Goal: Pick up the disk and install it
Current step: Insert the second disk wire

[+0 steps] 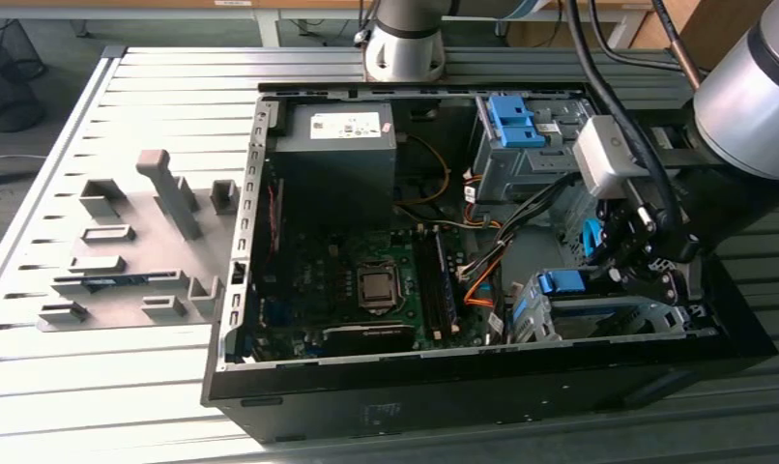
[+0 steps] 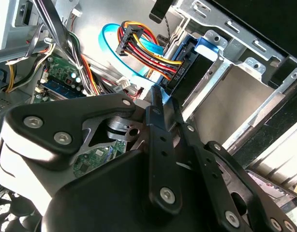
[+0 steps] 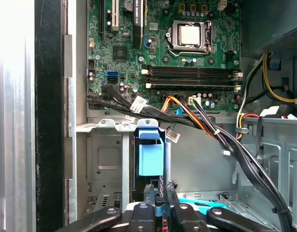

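At the near right corner of the open computer case (image 1: 493, 372) in the exterior view, the gripper (image 1: 648, 266) hangs over the metal drive cage (image 1: 621, 319), lined up with its slot, probably to guide the disk (image 1: 563, 282) home. The disk stands on edge inside that cage, its blue rail (image 3: 151, 154) facing up in the first wrist view, and it looks largely seated. The gripper's (image 3: 158, 193) jaws are drawn close together at the disk's end; whether they actually pinch it I cannot tell. In the second wrist view, the coloured cable bundle (image 2: 148, 53) reaches the disk's dark side (image 2: 189, 67). The case also holds the motherboard (image 3: 187, 72) and, at its far side, a dark grey box (image 1: 338, 145).
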Tool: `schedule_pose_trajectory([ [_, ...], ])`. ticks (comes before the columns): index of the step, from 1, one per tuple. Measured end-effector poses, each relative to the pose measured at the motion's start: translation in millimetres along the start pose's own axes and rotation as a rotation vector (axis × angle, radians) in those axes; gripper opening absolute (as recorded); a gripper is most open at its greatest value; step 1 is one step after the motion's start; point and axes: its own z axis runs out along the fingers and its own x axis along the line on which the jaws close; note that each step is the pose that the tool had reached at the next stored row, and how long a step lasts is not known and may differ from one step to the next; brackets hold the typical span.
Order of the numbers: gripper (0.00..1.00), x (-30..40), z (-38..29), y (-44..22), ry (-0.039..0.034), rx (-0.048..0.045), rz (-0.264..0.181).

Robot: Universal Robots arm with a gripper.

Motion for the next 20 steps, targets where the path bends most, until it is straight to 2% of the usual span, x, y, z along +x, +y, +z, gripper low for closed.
schedule_pose_trajectory([
  [4, 0.23, -0.7, -6.4, 0.0, 0.0002, 0.0000, 0.000],
  [11, 0.23, -2.7, -24.4, -0.1, 0.0001, 0.0000, 0.000],
  [16, 0.22, -2.8, -25.0, -0.1, 0.0000, 0.0000, 0.000],
  [18, 0.11, -2.8, -25.1, -0.1, 0.0002, 0.0000, 0.000],
  [20, 0.11, -2.8, -25.1, -0.1, 0.0001, 0.0000, 0.000],
])
